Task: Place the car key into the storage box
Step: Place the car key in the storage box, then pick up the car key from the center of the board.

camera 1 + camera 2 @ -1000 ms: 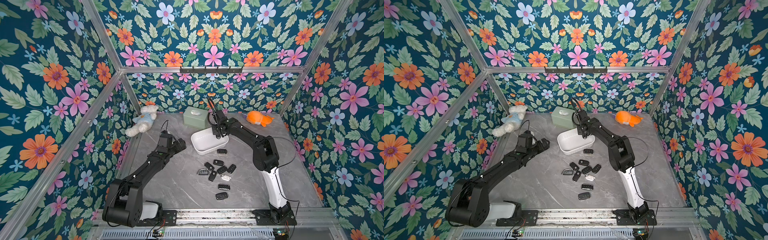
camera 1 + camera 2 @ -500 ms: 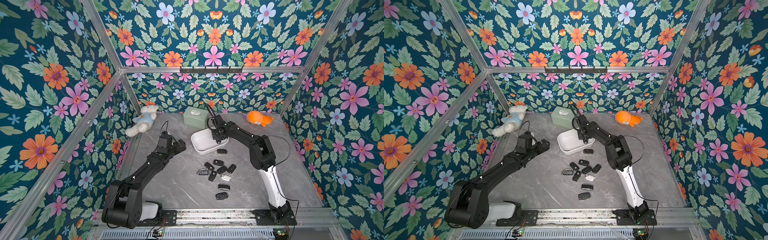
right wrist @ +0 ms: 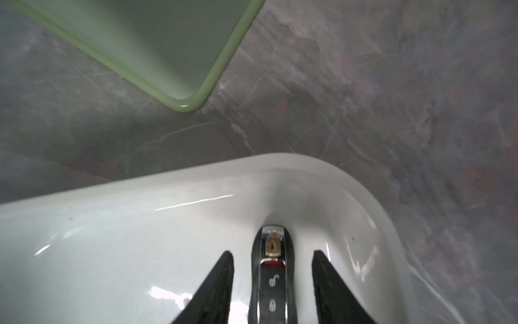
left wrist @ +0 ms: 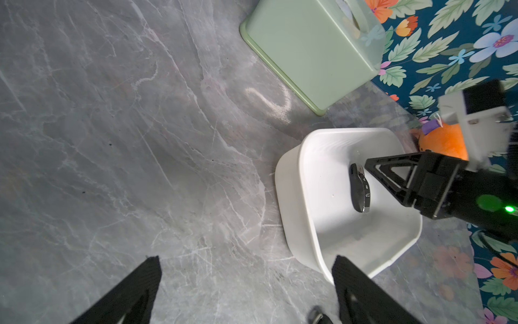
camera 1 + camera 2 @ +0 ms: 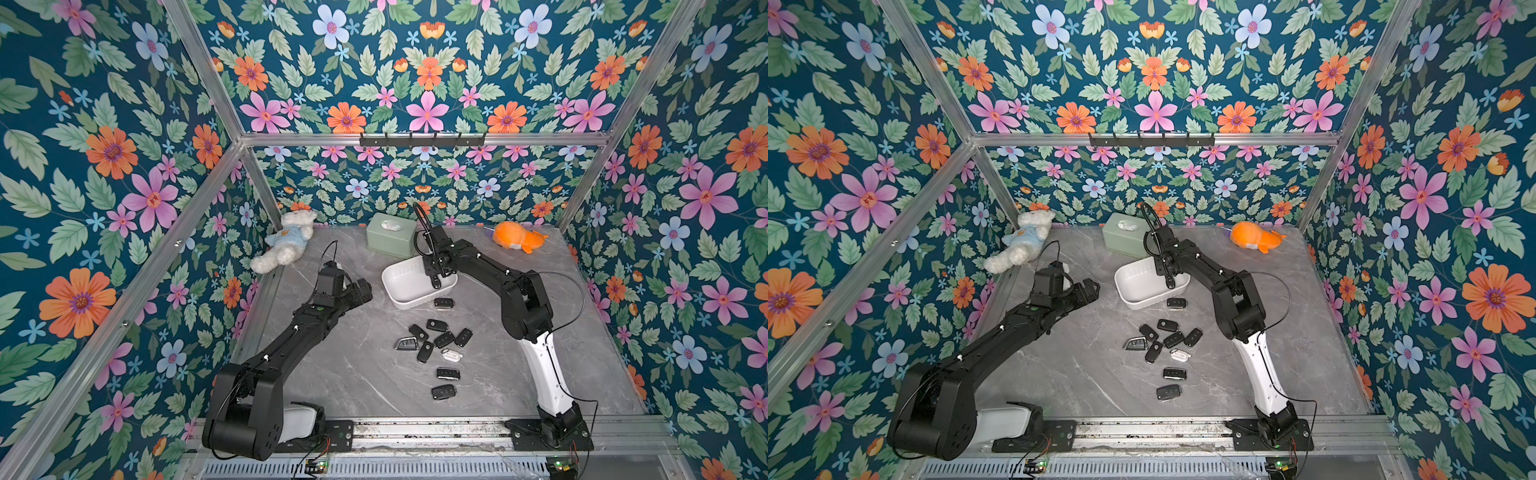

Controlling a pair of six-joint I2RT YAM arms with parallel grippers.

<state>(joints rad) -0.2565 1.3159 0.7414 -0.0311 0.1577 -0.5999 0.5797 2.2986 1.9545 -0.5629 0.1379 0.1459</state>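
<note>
Black fobs (image 5: 444,339) lie loose before the storage box (image 5: 409,300); beside it the left gripper (image 4: 246,261) stands wide and empty; inside it the car key (image 3: 273,283) sits between the right gripper's (image 3: 272,253) narrowly parted fingers (image 3: 221,280), a gap either side, so placement appears done, only withdrawal remaining.

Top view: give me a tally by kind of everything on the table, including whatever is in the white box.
Key fobs loose on the table: 10
Car key in the storage box: 1
The storage box itself: 1
Tissue box: 1
White plush bear and orange plush toy: 2
Total: 15
</note>
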